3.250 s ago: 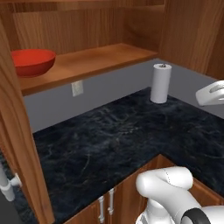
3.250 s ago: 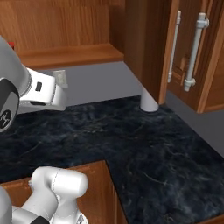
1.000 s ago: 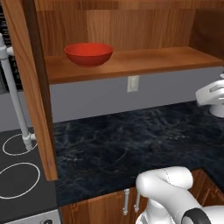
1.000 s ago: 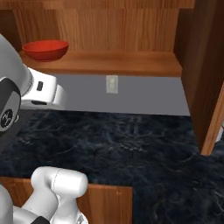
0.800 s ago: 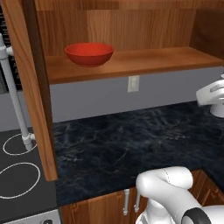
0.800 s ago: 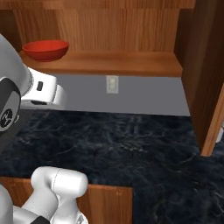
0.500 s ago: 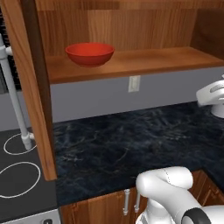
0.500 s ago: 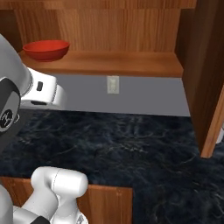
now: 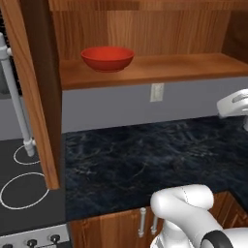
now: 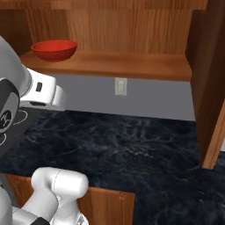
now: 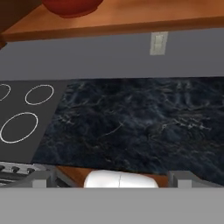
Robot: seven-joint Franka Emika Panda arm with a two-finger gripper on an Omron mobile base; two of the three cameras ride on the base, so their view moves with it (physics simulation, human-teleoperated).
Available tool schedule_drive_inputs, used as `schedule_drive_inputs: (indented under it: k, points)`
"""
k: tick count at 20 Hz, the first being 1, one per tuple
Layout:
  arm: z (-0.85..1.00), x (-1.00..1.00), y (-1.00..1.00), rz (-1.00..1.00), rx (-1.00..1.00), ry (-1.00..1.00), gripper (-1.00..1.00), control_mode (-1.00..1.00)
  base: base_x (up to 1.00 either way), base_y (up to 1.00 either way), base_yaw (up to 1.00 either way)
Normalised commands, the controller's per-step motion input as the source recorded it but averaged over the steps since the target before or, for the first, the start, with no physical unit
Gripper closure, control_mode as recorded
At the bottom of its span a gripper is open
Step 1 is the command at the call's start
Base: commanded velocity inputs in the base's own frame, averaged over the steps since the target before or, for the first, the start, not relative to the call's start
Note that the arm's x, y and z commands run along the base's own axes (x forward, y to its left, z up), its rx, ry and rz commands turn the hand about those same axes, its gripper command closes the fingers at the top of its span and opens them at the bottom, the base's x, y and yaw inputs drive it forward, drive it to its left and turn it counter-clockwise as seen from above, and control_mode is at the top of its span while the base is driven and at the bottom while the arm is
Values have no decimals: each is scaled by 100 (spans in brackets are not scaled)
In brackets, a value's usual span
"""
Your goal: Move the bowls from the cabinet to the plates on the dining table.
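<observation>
Left base view: red bowl (image 9: 107,58) sits upright on the cabinet shelf (image 9: 160,70), toward its left end, nothing else on the shelf. Open cabinet door (image 9: 36,87) hangs at left, edge-on. White wall outlet (image 9: 156,92) on the grey wall below the shelf. Black marbled counter (image 9: 145,164) beneath; stove top (image 9: 24,186) with white ring marks at lower left.

Right base view: the red bowl (image 10: 54,50) at the far left of the shelf (image 10: 132,65); outlet (image 10: 120,86) below; counter (image 10: 132,149) in front; a cabinet side panel (image 10: 211,88) at right.

Hand view: gripper (image 11: 111,178) low, well short of the shelf, its two fingertips (image 11: 40,178) set far apart, jaws wide and holding nothing. The bowl's underside (image 11: 72,6) shows at the top edge, above the counter (image 11: 144,122) and stove top (image 11: 24,118).
</observation>
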Motion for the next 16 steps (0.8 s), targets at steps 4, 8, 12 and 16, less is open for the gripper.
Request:
schedule_drive_inputs:
  k: [4,8,12,16]
  points:
    - [0,0,0,0,0,0,-100,100,20,0,24]
    - [0,0,0,0,0,0,-100,100,20,0,24]
    - [0,0,0,0,0,0,-100,100,20,0,24]
    - [0,0,0,0,0,0,-100,100,20,0,23]
